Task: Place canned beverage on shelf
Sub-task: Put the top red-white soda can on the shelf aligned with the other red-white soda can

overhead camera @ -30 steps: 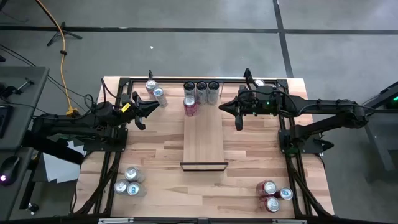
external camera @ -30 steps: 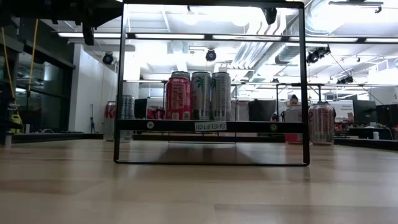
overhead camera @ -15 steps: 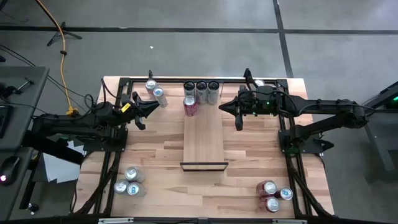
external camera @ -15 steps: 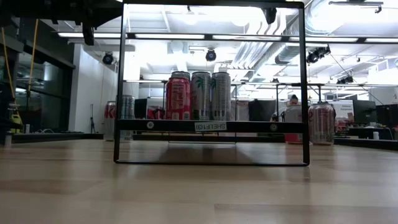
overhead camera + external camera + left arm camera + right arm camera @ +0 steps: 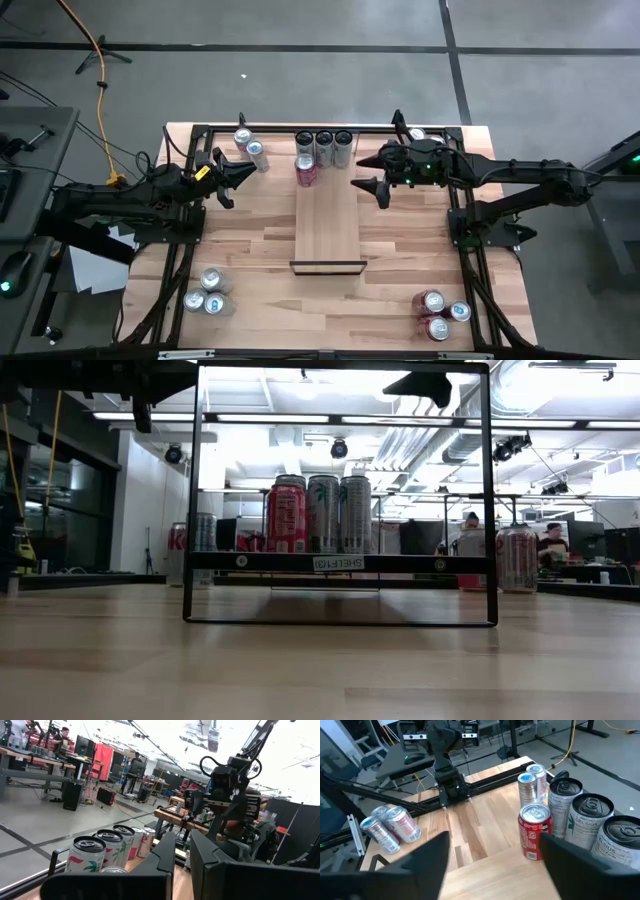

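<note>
The shelf is a pale wood panel in the middle of the table, with a black bar at its near end. A red can stands upright on its far end, in front of three white cans. My right gripper hangs open just right of the shelf's far end. It points toward the red can and stands apart from it, holding nothing. My left gripper waits shut, left of the shelf, with nothing in it.
Two cans stand at the far left, and two at the far right. Three cans stand near left, three more near right. A black rail frame borders the table. The shelf's black front frame stands across the low view.
My right gripper has opened its fingers wide in the last half second, staying where it was beside the shelf's far end. The cans and the left arm have kept still.
</note>
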{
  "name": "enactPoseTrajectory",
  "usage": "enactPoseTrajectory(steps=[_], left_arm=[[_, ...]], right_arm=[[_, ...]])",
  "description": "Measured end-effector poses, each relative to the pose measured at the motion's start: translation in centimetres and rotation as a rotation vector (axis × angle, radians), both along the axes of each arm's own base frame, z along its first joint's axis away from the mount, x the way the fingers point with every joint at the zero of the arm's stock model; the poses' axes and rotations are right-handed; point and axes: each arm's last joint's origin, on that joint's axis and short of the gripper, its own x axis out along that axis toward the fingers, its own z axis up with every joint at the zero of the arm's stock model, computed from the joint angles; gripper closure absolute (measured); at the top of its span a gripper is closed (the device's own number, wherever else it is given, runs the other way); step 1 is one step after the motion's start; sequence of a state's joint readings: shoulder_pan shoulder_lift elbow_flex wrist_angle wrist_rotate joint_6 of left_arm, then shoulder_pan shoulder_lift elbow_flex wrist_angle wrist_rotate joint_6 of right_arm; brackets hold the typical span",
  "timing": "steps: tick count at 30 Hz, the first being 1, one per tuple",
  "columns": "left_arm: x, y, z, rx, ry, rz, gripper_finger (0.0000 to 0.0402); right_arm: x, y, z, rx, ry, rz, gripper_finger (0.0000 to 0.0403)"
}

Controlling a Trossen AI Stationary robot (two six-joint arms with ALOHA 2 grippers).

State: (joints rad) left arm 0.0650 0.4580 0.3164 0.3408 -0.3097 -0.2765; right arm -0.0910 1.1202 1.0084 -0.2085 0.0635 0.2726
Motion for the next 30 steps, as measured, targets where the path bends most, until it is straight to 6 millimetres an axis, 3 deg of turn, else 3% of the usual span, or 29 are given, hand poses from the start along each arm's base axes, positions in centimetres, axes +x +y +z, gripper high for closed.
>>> enactPoseTrajectory(steps=[3, 6, 16, 20, 26, 30], left_arm=[[0.0, 0.0, 0.0, 0.0, 0.001, 0.0, 0.0396], [0.0, 0.0, -0.1, 0.0, 0.005, 0.0, 0.0396], [0.0, -0.1, -0.1, -0.043, -0.008, -0.028, 0.0396], [0.2, -0.3, -0.5, 0.031, 0.062, -0.12, 0.0396], [0.3, -0.4, -1.5, 0.03, 0.172, -0.14, 0.0399], [0.3, -0.4, -1.5, 0.024, 0.168, -0.141, 0.0401]], right_arm=[[0.0, -0.1, 0.0, 0.007, -0.001, -0.012, 0.0058], [0.0, -0.1, 0.0, 0.024, 0.001, -0.019, 0.0041], [0.0, -0.1, -0.1, 0.038, 0.002, -0.025, 0.0037], [0.0, -0.1, 0.0, 0.045, -0.008, -0.028, 0.0037], [-0.1, 0.1, -0.3, 0.206, 0.007, -0.023, 0.0037], [-0.8, 1.5, 0.4, 0.371, 0.154, 0.062, 0.0037]])
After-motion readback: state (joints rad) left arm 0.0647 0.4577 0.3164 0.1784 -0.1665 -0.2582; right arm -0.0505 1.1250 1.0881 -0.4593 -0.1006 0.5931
